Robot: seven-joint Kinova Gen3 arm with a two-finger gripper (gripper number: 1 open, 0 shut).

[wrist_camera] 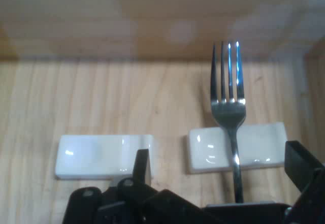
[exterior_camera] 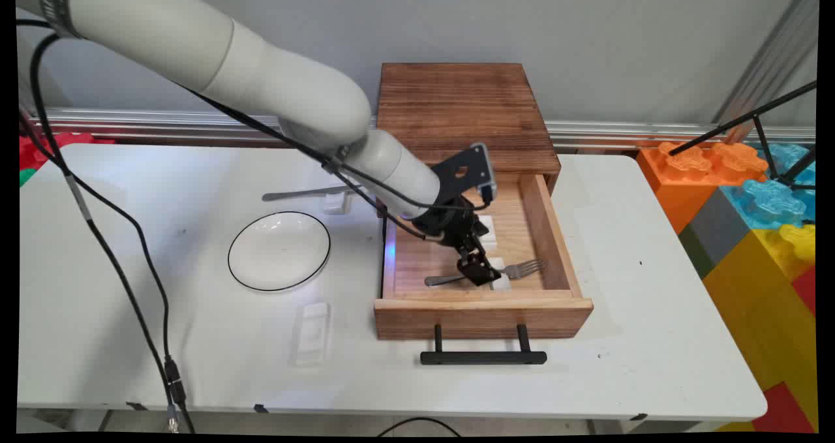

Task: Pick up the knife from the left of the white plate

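A wooden drawer [exterior_camera: 554,234] stands pulled out of a small wooden cabinet [exterior_camera: 466,107]. Inside it a metal fork [exterior_camera: 522,270] lies with its neck across a white cutlery rest [exterior_camera: 501,280]. My gripper [exterior_camera: 477,272] is down inside the drawer over the fork's handle. In the hand view the fork [wrist_camera: 228,82] points up the picture, its neck across the rest [wrist_camera: 254,145]. The gripper [wrist_camera: 221,155] is open, and the handle runs between its two fingers [wrist_camera: 142,163] without touching them. A second, bare white rest [wrist_camera: 101,155] lies to the left of the first.
A white plate with a dark rim [exterior_camera: 279,250] sits left of the drawer. Behind it a knife [exterior_camera: 300,195] lies on a rest, and another white rest [exterior_camera: 313,332] lies near the front. The drawer's black handle [exterior_camera: 483,357] juts forward. Large toy bricks [exterior_camera: 750,195] stand at the right.
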